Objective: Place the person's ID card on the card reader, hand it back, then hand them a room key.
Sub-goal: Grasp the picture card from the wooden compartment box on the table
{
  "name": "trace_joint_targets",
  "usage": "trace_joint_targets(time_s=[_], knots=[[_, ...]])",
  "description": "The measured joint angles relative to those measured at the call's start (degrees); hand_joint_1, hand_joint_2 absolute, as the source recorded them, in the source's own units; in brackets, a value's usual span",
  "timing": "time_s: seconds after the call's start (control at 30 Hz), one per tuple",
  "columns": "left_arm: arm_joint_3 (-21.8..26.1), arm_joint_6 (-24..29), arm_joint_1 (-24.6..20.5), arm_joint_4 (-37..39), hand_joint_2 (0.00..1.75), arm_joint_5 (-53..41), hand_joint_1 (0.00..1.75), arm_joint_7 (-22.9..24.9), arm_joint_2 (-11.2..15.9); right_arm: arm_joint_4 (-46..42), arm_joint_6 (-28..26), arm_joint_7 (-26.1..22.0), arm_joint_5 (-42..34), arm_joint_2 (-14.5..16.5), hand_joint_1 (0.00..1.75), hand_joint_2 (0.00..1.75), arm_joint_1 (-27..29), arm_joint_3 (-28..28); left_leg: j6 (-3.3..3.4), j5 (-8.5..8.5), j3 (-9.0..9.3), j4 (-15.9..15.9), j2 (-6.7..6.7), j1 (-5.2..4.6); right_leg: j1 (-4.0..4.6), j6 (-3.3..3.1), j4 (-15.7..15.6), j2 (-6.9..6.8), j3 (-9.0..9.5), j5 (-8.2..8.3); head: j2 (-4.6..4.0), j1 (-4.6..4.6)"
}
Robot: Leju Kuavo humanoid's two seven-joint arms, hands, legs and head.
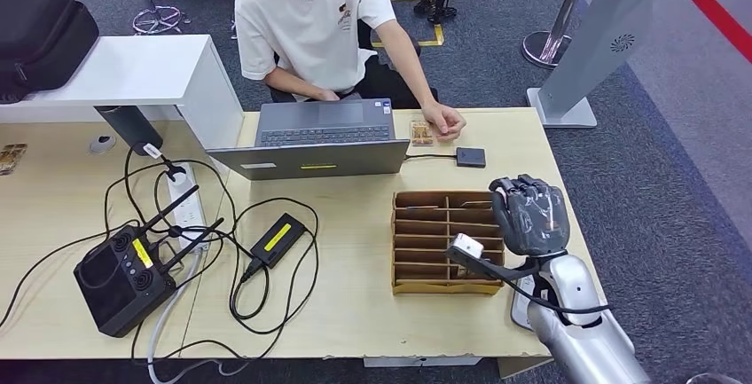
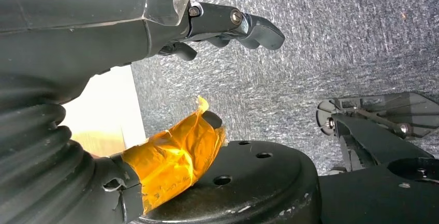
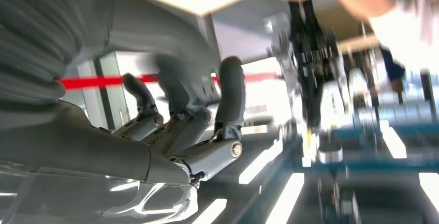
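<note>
The head view looks steeply down from high above the desk's (image 1: 372, 313) near edge, facing the person (image 1: 310, 20) seated beyond the far edge. The left wrist view sits close behind the left robot hand (image 2: 155, 32), aimed down at grey carpet (image 2: 310, 53). The right wrist view, turned and blurred, sits close behind the right robot hand (image 3: 176, 131), which the head view also shows (image 1: 530, 215) over the desk's right edge.

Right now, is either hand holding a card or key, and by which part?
Nothing is held. The right hand hovers empty by the right edge of the cardboard organizer; the left hand hangs open above the carpet.
</note>
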Motion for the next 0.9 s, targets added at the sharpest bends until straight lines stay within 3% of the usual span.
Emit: trace_joint_targets(time_s=[0.37, 0.9], knots=[[0.00, 0.03, -0.01, 0.00, 1.75, -0.11, 0.00, 0.07, -0.02, -5.28, -0.59, -0.87, 2.39, 2.06, 0.00, 1.75, 2.80, -2.45, 0.00, 0.00, 0.00, -0.01, 0.01, 0.00, 0.00, 0.00, 0.00, 0.01, 0.00, 0.00, 0.00, 0.01], [0.00, -0.15, -0.03, 0.00, 1.75, -0.87, 0.00, 0.22, -0.02, 2.13, 1.81, 0.94, 2.71, 4.13, 0.00, 1.75, -1.17, -0.87, 0.00, 0.01, 0.00, -0.02, 0.00, 0.01, 0.00, 0.00, 0.02, 0.00, 0.01, 0.00, 0.00, -0.01]])
